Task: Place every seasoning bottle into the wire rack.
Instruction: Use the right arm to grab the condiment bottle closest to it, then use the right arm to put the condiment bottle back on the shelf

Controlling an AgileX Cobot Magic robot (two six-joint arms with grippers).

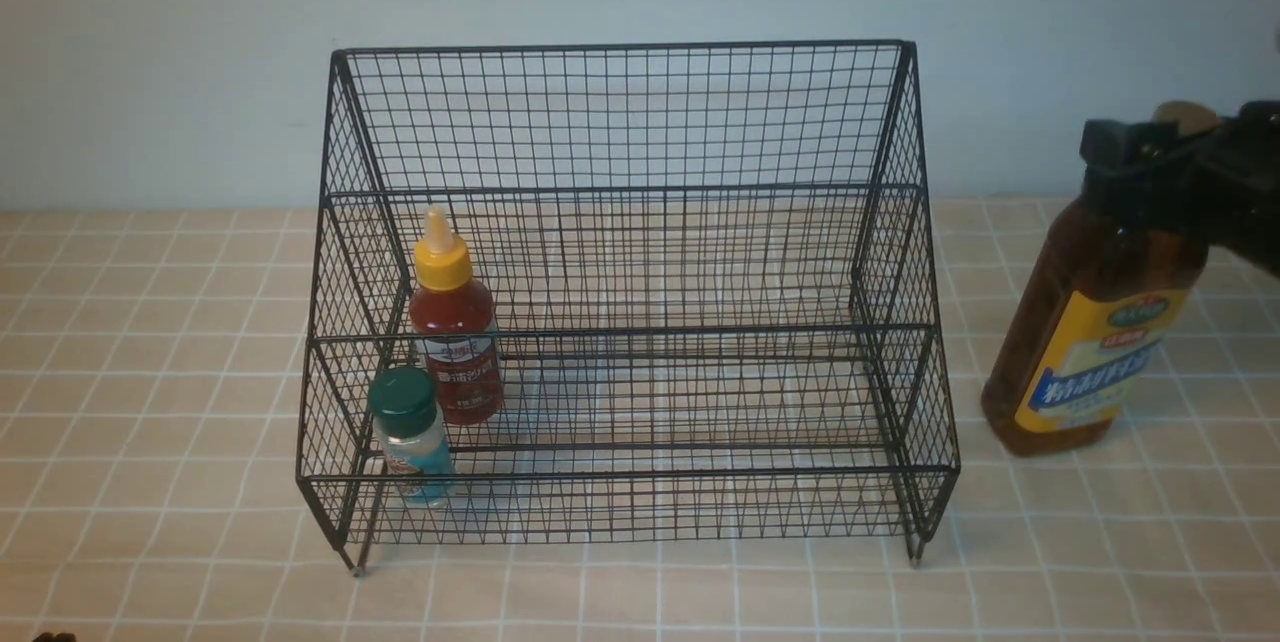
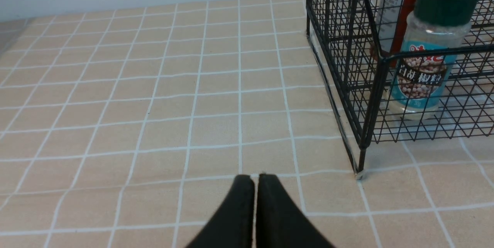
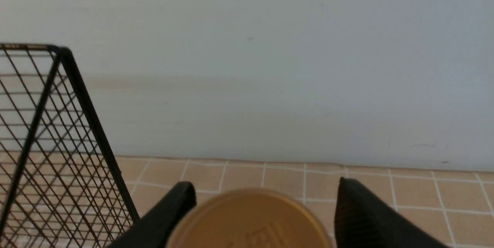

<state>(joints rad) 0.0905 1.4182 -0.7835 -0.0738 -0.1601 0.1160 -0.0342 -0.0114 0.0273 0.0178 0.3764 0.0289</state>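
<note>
The black wire rack (image 1: 620,47) stands mid-table. On its left side stand the red sauce bottle (image 1: 455,322) with a yellow nozzle and, in front of it, the clear shaker (image 1: 410,432) with a dark green cap. The amber-brown bottle (image 1: 1090,322) stands on the table to the right of the rack, leaning slightly. My right gripper (image 1: 1140,157) is open astride its neck, just under the tan cap (image 3: 251,221), with a gap showing beside one finger. My left gripper (image 2: 254,176) is shut and empty over the table, left of the rack's front corner (image 2: 370,105), well away from the shaker (image 2: 428,58).
A pale wall runs close behind the rack. The rack's sloped right side (image 3: 69,70) is a short way from the amber bottle. Tiled tabletop (image 1: 150,372) spreads left of the rack.
</note>
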